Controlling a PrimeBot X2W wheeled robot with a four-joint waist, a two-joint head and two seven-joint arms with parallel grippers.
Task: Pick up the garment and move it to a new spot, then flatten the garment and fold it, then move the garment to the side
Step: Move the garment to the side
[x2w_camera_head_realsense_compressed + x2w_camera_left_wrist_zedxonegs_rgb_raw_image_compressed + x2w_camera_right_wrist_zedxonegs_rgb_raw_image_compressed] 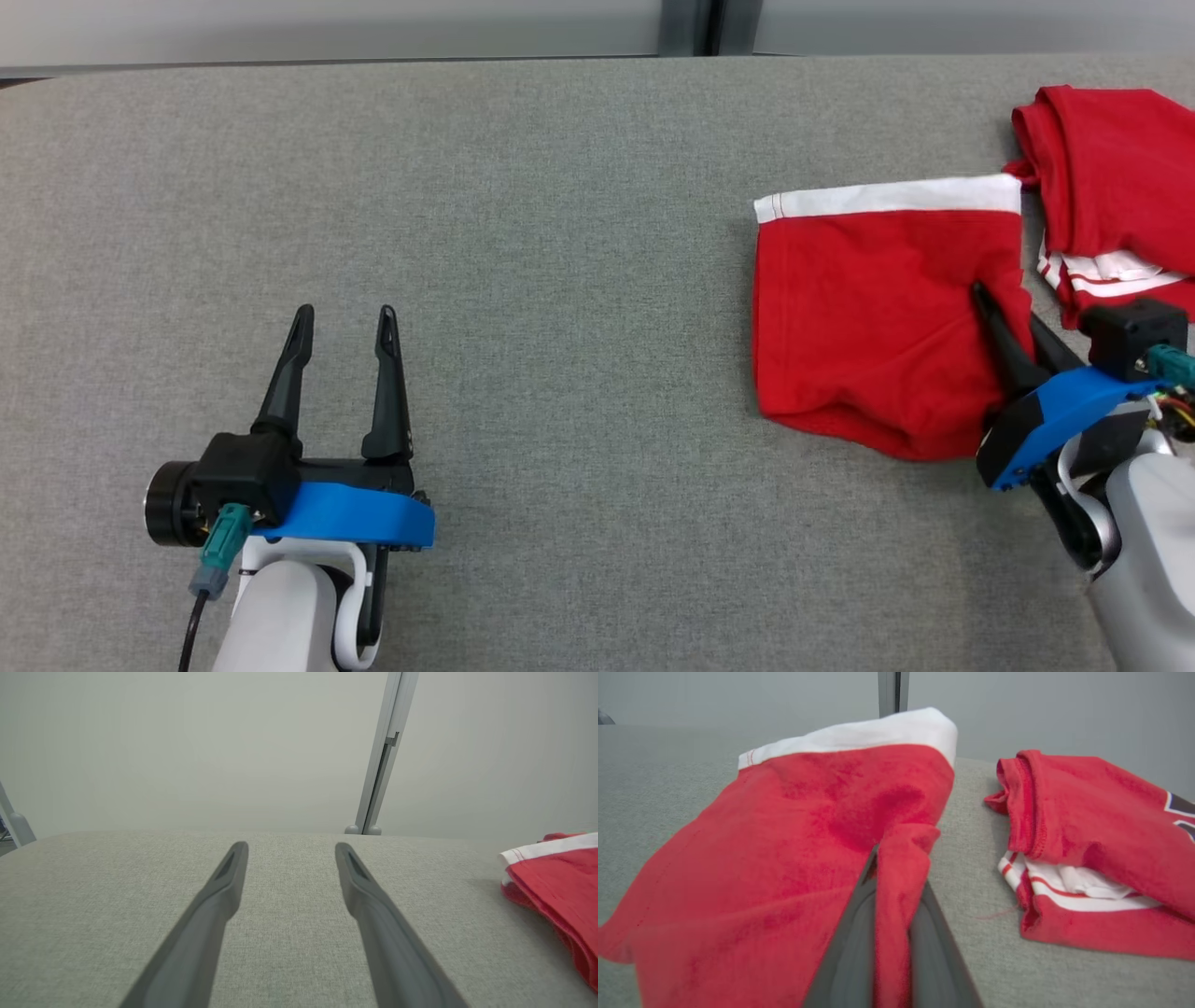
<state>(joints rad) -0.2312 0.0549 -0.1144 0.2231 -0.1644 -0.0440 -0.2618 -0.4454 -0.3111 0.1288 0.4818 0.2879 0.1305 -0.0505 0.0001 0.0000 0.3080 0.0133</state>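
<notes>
The garment [868,317] is red with a white band along its far edge and lies on the right part of the grey table, also seen in the left wrist view [560,882]. My right gripper [1004,313] is shut on a raised fold at the garment's right edge; in the right wrist view the red cloth [784,849] is pinched between the two dark fingers [859,933]. My left gripper [345,317] rests open at the lower left, far from the garment, with nothing between its fingers [219,896].
A second red garment [1111,187] with white stripes lies bunched at the far right, close beside the held one [1092,826]. The grey cloth-covered table [560,233] stretches bare to the left and ends at a far edge before a pale wall with a post [380,765].
</notes>
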